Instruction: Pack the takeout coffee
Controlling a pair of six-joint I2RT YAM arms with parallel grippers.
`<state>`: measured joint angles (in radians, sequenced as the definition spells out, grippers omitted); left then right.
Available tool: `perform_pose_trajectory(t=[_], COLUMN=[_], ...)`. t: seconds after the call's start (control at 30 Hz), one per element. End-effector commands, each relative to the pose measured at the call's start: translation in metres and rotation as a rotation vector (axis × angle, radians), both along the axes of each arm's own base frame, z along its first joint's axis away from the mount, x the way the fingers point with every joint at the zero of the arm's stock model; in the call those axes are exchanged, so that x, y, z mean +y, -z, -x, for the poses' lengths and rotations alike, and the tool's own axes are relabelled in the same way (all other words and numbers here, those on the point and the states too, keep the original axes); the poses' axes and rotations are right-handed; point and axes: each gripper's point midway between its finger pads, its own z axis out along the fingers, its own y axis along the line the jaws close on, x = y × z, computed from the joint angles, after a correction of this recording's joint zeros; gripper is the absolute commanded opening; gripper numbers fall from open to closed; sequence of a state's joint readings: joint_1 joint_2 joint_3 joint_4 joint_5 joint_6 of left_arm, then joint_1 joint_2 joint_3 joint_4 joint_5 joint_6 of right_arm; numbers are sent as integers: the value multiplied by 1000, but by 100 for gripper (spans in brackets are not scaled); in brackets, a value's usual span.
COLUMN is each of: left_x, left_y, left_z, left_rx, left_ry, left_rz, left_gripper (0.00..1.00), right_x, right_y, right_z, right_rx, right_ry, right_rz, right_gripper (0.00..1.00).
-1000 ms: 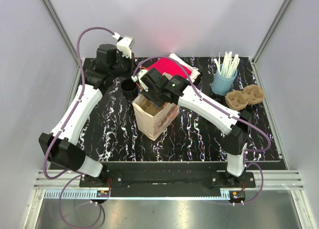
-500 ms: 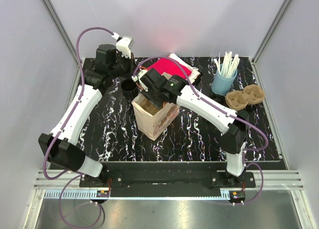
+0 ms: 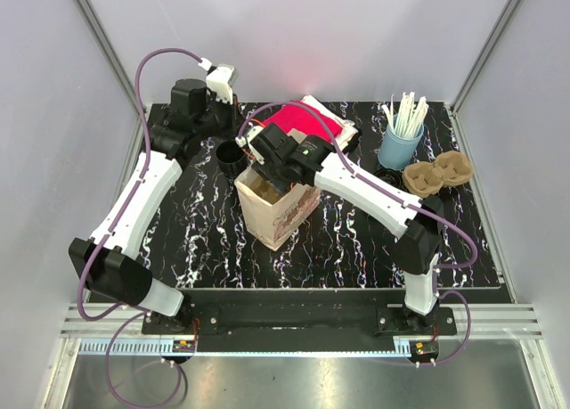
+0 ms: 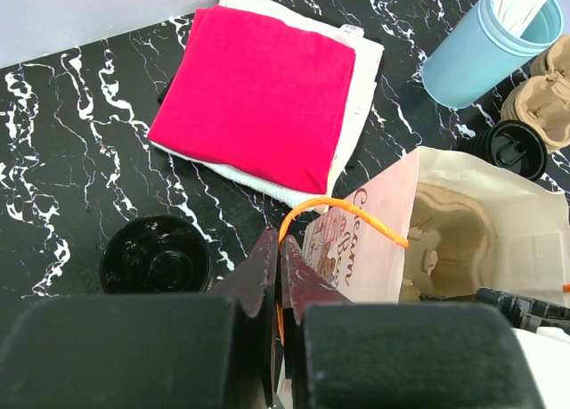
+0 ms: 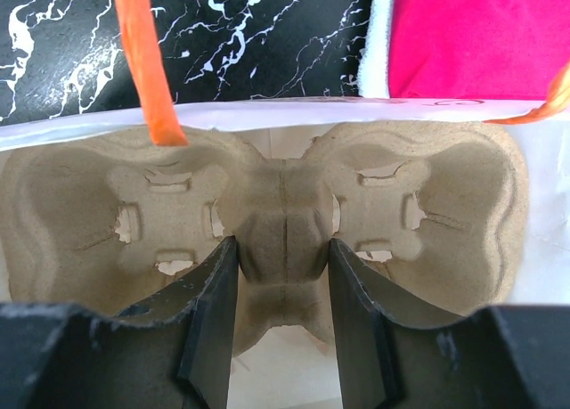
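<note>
A pink-printed paper bag stands open mid-table. My left gripper is shut on the bag's orange handle at its far-left rim; it also shows in the top view. My right gripper reaches down into the bag mouth, its fingers closed on the middle ridge of a brown pulp cup carrier that sits inside the bag. A stack of black cup lids stands to the right of the bag.
An open black cup stands left of the bag. A red cloth on white napkins lies behind it. A blue cup of straws and a second pulp carrier stand at the back right.
The right gripper with the carrier has eased slightly left and deeper into the bag. The left arm holds the handle in about the same place.
</note>
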<state>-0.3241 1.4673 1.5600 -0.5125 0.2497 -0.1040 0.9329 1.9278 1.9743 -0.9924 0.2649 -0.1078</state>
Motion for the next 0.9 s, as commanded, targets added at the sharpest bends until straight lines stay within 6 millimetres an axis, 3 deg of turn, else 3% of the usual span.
perform_pose_trajectory(t=[0.0, 0.47, 0.63, 0.87], left_x=[-2, -2, -3, -4], left_y=[-27, -26, -25, -23], left_z=[2, 2, 2, 1], left_rx=[-80, -77, -75, -69], left_ry=[3, 4, 5, 7], left_rz=[40, 42, 42, 44], left_gripper=[0, 0, 0, 0], right_x=[5, 7, 7, 6], right_y=[1, 12, 8, 3], right_z=[-8, 0, -1, -1], right_rx=[4, 52, 45, 31], right_ry=[23, -3, -1, -4], right_rz=[-45, -39, -43, -45], right_gripper=[39, 42, 53, 61])
